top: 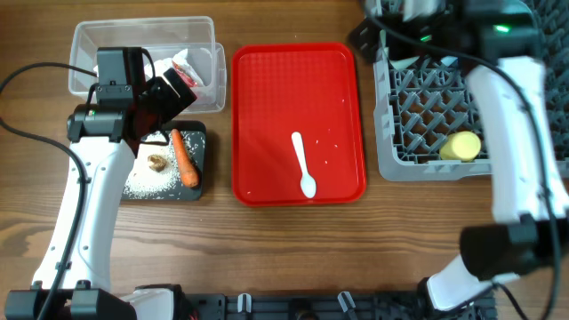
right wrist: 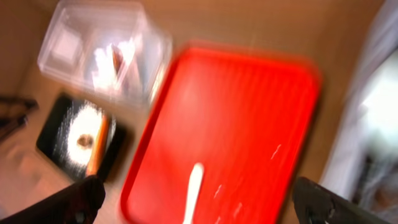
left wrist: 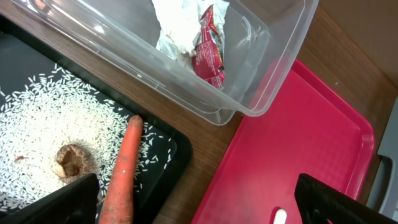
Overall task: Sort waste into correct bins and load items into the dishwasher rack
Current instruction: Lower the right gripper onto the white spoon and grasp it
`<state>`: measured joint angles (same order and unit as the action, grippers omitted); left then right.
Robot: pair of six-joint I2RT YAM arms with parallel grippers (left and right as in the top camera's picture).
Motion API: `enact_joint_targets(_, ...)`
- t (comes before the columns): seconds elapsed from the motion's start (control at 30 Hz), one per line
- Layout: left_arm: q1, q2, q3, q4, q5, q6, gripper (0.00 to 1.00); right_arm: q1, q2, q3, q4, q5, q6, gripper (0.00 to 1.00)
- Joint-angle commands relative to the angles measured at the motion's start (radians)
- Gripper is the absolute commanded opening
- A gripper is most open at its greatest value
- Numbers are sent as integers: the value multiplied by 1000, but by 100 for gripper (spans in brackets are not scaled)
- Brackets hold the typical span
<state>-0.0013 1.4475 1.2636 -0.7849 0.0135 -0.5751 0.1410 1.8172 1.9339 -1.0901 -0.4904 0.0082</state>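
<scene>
While left pincer (left wrist: 196, 190) and right pincer (right wrist: 198, 190) gape wide, one spoon (top: 303, 164) occupies one tray (top: 267, 107).

My overhead camera looks straight down on the table (top: 293, 258) from far, so I see everything at once: the tub (top: 142, 25), the black tray (top: 200, 133), the red tray (top: 267, 107) and the rack (top: 418, 116). The left wrist camera is very near and looks down at a slant over the black tray (left wrist: 25, 56) corner, the tub (left wrist: 273, 68) end and the red tray (left wrist: 298, 137) edge. The right wrist camera is higher and farther, faces toward the left side, and its picture is blurred. All three views share the tub, the black tray and the red tray.
</scene>
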Motion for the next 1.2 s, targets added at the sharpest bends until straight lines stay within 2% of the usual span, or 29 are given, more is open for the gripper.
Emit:
enact_joint_targets(0.0,4,6,8,2,4,-9,100,114,114,-12,-82,93,80,99)
enact_joint_targets(0.17,4,6,8,2,4,-9,100,244,234,-12,-154,208,80,96)
enact_joint_targets(0.33,4,6,8,2,4,-9,100,336,328,-12,-219,244,78,83)
enact_joint_targets(0.43,4,6,8,2,4,-9,100,381,361,-27,-237,300,107,82)
enact_joint_targets(0.6,4,6,8,2,4,-9,100,433,365,-156,-166,435,224,82)
enact_joint_targets(0.67,4,6,8,2,4,-9,100,436,365,-210,-127,433,249,82)
enact_joint_targets(0.9,4,6,8,2,5,-9,100,452,365,-433,68,448,170,79)
enact_joint_targets(1.1,4,6,8,2,5,-9,100,451,365,-461,107,454,147,77)
enact_joint_targets(1.17,4,6,8,2,4,-9,100,451,365,-462,101,454,144,73)
